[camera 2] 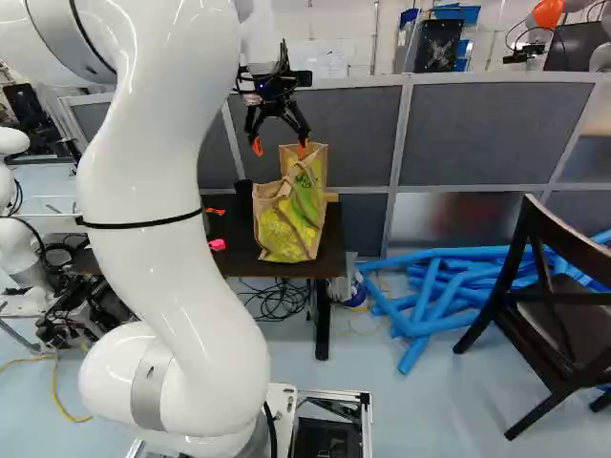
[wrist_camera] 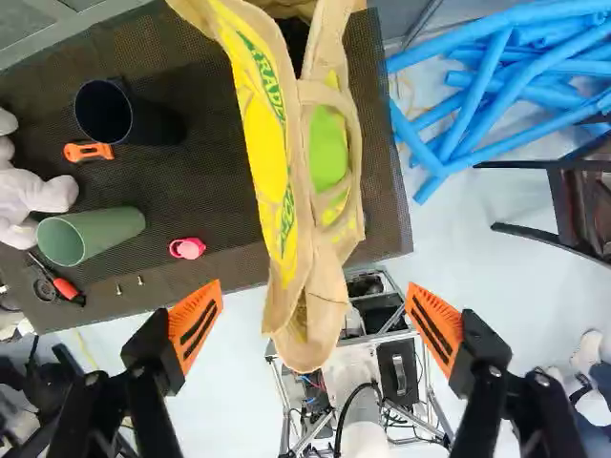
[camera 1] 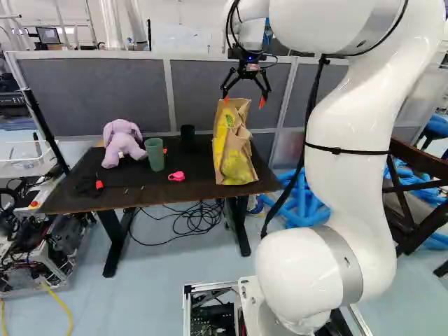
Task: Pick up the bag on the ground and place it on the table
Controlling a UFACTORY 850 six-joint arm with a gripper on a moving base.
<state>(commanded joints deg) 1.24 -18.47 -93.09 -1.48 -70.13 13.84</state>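
Two black fingers with orange pads (wrist_camera: 196,324) stand spread wide apart, gripping nothing; neither pad touches anything in the wrist view. The tall brown bag with yellow sides and green print (wrist_camera: 263,143) lies ahead of the fingers, in line with the gap between them, its folded near end pointing back toward that gap. It stands upright on the dark brown rectangular worktop (camera 1: 147,196), below the fingers and close to the edge of the top. Off to the side of one finger, on the same worktop, are the green cylindrical cup (wrist_camera: 110,234) and the small pink plastic piece (wrist_camera: 187,248), both apart from the bag; beyond the other finger, past the worktop's end, lies the heap of blue tubes (wrist_camera: 506,86). With the bag on the worktop and the fingers free of it, the placing looks done, and I judge the step in hand to be the withdrawal. The next move calls for the fingers to stay spread and draw straight back, away from the bag, before any sideways swing. The bag looks soft and its handles loose, so a finger catching one could tip it or drag it toward the near edge. If it stands steady once they are clear, nothing more needs placing.
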